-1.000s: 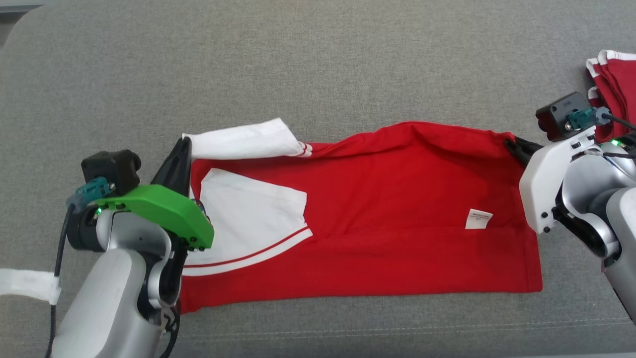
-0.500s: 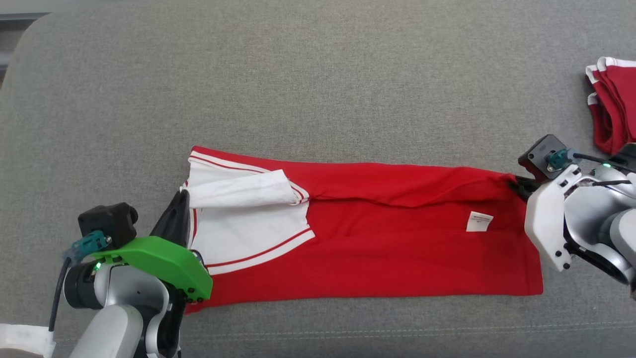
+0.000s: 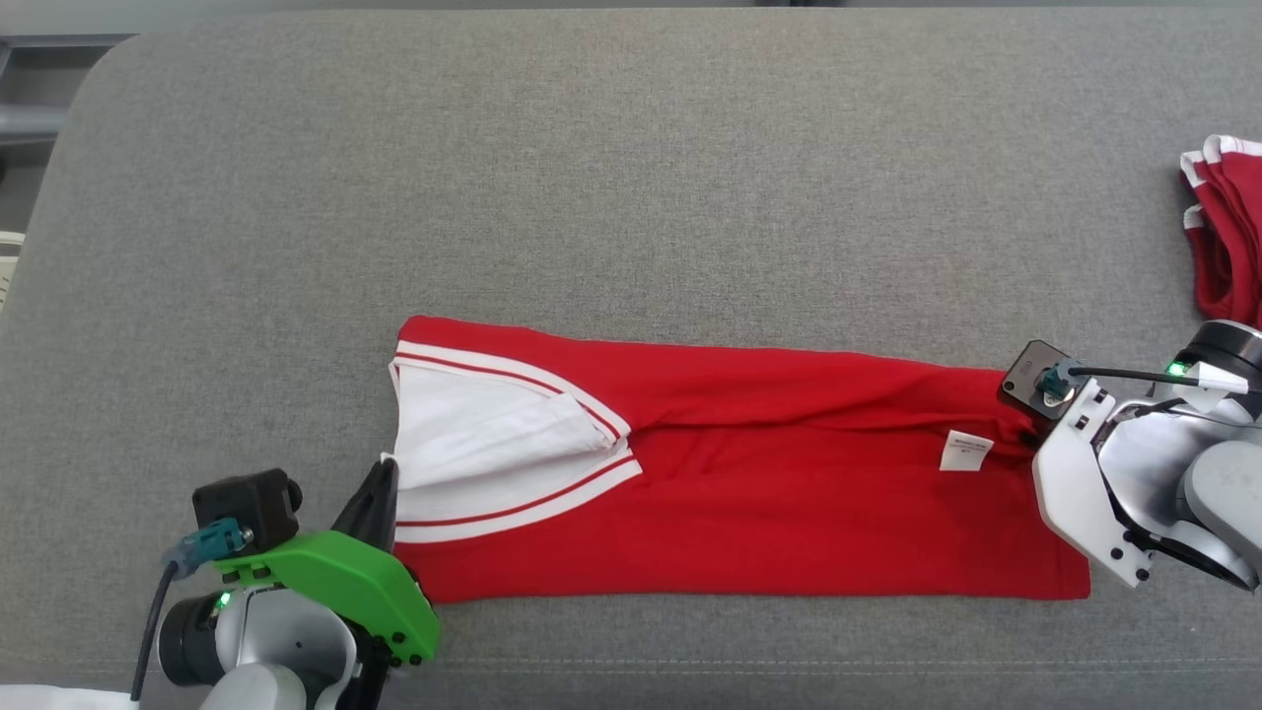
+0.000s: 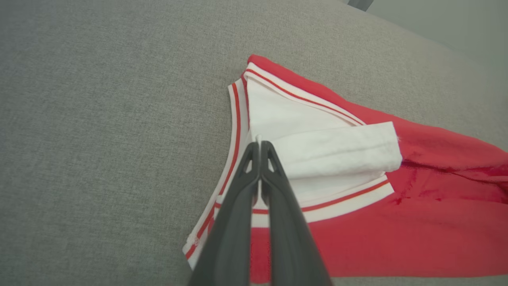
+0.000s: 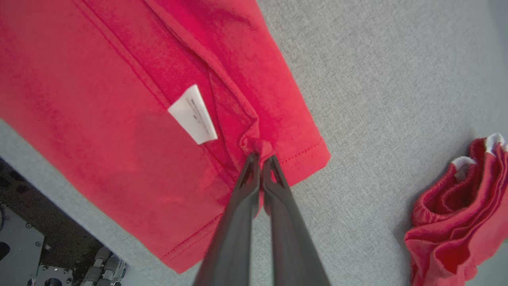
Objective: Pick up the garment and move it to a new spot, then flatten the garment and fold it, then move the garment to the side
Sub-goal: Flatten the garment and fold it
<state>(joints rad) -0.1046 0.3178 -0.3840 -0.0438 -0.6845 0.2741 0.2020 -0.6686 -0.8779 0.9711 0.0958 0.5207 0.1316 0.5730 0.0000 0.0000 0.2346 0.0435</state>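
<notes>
The garment (image 3: 749, 513), a red shirt with white, red-striped sleeves, lies as a long folded band on the grey padded surface (image 3: 631, 177). My left gripper (image 3: 383, 481) is shut on the white sleeve's edge at the garment's left end; in the left wrist view its tips (image 4: 258, 145) pinch the rolled white sleeve (image 4: 337, 151). At the right end, my right gripper (image 3: 1025, 432) is shut on a bunched bit of red hem (image 5: 258, 145) and sits mostly under its wrist camera. A white label (image 3: 964, 451) lies close to that grip.
A pile of other red garments (image 3: 1223, 237) sits at the far right edge, apart from the shirt. The surface's near edge runs just below the shirt, and the right wrist view shows robot base parts (image 5: 24, 246) beyond it. Bare grey surface stretches behind the shirt.
Both grippers drew the raised far edge toward me and down, laying a strip along the garment's far side over to about its middle. The white sleeve now lies folded on the left end. The head view also shifted.
</notes>
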